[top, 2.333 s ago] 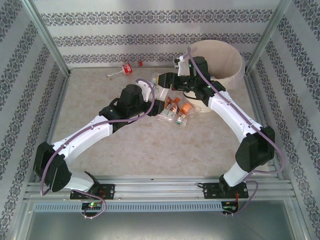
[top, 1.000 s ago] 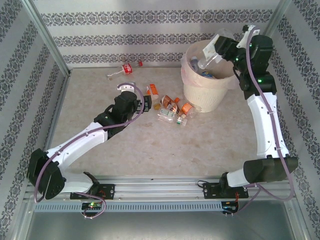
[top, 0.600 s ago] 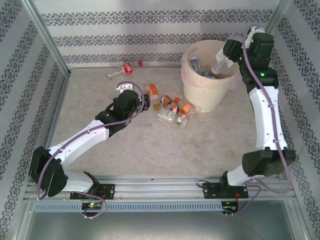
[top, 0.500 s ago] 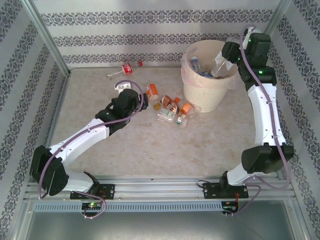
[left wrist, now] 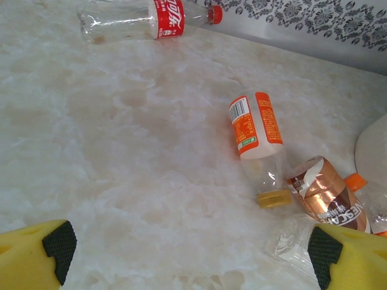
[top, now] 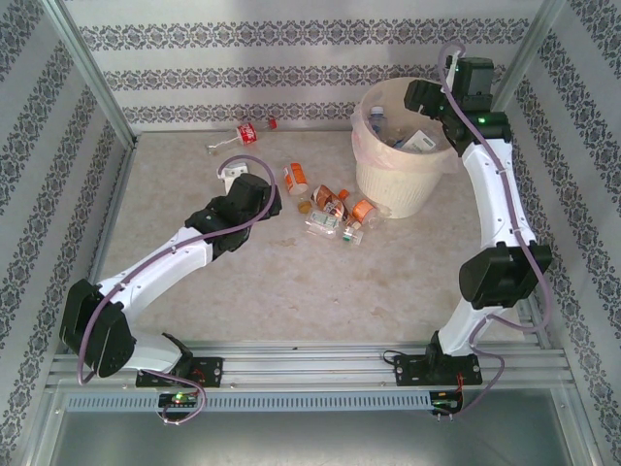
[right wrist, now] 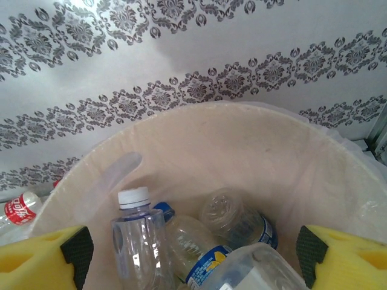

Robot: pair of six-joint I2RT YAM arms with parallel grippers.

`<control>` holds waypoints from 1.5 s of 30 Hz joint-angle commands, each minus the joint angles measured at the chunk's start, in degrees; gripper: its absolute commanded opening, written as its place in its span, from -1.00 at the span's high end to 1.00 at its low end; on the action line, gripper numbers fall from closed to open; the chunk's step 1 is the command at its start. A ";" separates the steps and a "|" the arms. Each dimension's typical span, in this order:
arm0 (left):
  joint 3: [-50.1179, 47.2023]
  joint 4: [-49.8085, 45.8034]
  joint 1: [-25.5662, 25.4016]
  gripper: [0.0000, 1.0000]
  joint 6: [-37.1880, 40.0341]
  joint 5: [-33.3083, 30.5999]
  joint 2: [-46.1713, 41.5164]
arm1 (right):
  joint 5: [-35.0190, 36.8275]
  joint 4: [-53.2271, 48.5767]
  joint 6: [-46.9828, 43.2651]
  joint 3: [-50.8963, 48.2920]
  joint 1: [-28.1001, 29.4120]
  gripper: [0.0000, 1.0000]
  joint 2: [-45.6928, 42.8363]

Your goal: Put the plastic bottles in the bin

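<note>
Clear plastic bottles (right wrist: 138, 241) in the bin (right wrist: 242, 154) run off-frame, labels unreadable.

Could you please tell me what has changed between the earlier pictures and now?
The right gripper carried a bottle from the pile up over the bin and opened, dropping it in. The left gripper drew back slightly leftward, open throughout. The pile and the red-labelled bottle by the wall stayed put.

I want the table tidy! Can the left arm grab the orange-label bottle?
Probably yes. The left gripper hangs open over bare table, and the orange-label bottle lies just ahead of it with nothing between them.
</note>
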 commanded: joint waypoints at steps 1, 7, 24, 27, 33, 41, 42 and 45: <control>1.53 -1.96 0.95 -0.99 -1.43 -0.71 0.97 | 0.99 1.08 -1.01 -0.66 0.47 -0.78 -4.90; 3.05 -2.46 1.52 -0.99 -2.75 0.53 3.38 | -4.97 0.73 -0.99 -8.30 4.19 -0.87 -12.30; -1.44 -4.87 12.75 -0.99 -18.75 12.99 2.69 | 1.97 -8.59 -33.46 -24.91 35.13 -0.96 -2.68; -1.84 -5.60 12.91 -0.99 -18.68 11.98 1.93 | 3.34 -10.84 -34.52 -20.99 34.95 -0.95 3.58; -2.75 -6.61 13.07 -0.99 -18.75 10.66 0.87 | 7.37 -12.97 -36.22 -14.89 35.04 -0.96 13.42; -2.92 -6.53 13.02 -0.99 -18.93 10.46 1.17 | 2.38 -20.10 -37.99 -11.91 36.94 -0.91 19.84; -2.95 -6.53 13.03 -0.99 -18.92 10.47 1.30 | 1.63 -20.55 -37.91 -12.11 37.22 -0.91 19.85; -2.57 -6.53 13.05 -0.99 -18.95 10.65 1.88 | 1.75 -20.64 -37.07 -12.40 37.49 -0.89 20.66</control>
